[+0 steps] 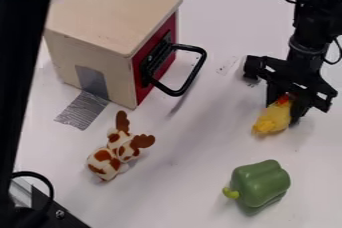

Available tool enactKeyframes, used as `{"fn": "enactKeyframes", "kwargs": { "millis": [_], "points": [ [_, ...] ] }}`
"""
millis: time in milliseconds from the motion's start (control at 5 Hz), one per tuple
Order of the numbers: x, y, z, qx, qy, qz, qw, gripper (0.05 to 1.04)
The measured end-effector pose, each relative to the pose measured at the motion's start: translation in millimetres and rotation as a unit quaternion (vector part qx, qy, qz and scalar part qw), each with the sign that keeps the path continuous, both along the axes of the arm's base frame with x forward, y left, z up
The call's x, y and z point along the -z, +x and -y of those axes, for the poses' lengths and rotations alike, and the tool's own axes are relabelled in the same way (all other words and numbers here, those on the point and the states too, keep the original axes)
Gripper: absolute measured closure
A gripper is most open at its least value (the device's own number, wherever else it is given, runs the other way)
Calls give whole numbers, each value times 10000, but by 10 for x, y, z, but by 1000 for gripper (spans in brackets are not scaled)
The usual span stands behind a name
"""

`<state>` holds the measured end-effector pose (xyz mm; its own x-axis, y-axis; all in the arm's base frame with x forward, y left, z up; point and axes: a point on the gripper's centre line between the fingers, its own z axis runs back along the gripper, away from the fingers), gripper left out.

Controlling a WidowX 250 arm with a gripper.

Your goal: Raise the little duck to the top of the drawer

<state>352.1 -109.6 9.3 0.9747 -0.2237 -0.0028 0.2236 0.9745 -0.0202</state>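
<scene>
- One yellow toy duck [272, 118] at the view's right, pinched by the tool [287, 104].
- One green bell pepper [260, 184] near it, on the tabletop [194, 144].
- One brown-spotted toy animal [115, 154] near the wooden drawer box [110, 14].

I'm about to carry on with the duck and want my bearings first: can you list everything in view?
Duck: one, yellow with red, right of centre, at the claw; whether gripped, I can't tell
Drawer box: one, pale wood with red front, upper left
Handle: one, black, on the red front
Tape: one strip, grey, from the box's side onto the table
Antlered toy: one, white with brown patches, below the box
Bell pepper: one, green, lower right
Table: one, white, beneath everything
Upright bar: one, black, left edge
Robot arm: one, black, upper right
Claw: one, black, at the duck
</scene>
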Motion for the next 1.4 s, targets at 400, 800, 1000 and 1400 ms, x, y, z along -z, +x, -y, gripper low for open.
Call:
{"fn": "enactKeyframes", "kwargs": {
  "millis": [400, 800, 1000, 1400],
  "points": [
    [-857, -112, -496, 248, -17, 611, 9978, 769],
    [-1460, -524, -1284, -394, -17, 942, 9948, 769],
    [-1629, -755, -1714, -944, 62, 1070, 9897, 769],
    [-1600, -823, -2108, -1522, 308, 1018, 9826, 769]
  ]
}}
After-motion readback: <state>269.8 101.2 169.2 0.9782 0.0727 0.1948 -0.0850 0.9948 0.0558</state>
